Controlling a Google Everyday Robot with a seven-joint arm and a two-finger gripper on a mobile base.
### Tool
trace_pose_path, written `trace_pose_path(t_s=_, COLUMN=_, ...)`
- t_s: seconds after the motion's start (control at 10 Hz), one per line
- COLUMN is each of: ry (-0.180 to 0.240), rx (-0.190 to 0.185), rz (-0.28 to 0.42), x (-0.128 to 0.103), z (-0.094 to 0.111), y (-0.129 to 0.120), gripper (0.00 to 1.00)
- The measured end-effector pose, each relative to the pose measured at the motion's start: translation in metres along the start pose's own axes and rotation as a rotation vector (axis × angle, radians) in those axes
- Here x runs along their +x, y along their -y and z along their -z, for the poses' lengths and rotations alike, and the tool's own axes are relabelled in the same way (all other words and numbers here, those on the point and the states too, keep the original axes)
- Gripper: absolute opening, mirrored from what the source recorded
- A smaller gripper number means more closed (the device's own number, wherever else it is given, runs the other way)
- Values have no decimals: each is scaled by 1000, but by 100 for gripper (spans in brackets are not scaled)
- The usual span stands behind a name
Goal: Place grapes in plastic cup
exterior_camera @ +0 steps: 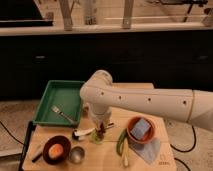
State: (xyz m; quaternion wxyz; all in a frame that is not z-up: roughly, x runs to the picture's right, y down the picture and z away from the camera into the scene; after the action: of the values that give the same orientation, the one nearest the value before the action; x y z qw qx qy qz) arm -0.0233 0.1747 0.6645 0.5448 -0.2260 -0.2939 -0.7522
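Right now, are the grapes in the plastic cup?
Not yet: the gripper, shut on the grapes, hangs at the plastic cup's mouth.
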Motion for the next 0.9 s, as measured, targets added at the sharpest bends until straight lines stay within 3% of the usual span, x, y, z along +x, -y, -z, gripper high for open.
trace_pose_path(t_s=0.2, ry=5, rx=-4, rz=19, x=2, z=-1, y=8, gripper=3)
trace_pose_path(t_s=0.3, ry=7, rx=-7, rz=26, x=3, z=-1, y=9, gripper=10)
trace_pose_path(t_s=0.9, ry=15, rx=-13, rz=24, x=2, z=-3, y=12, gripper=72)
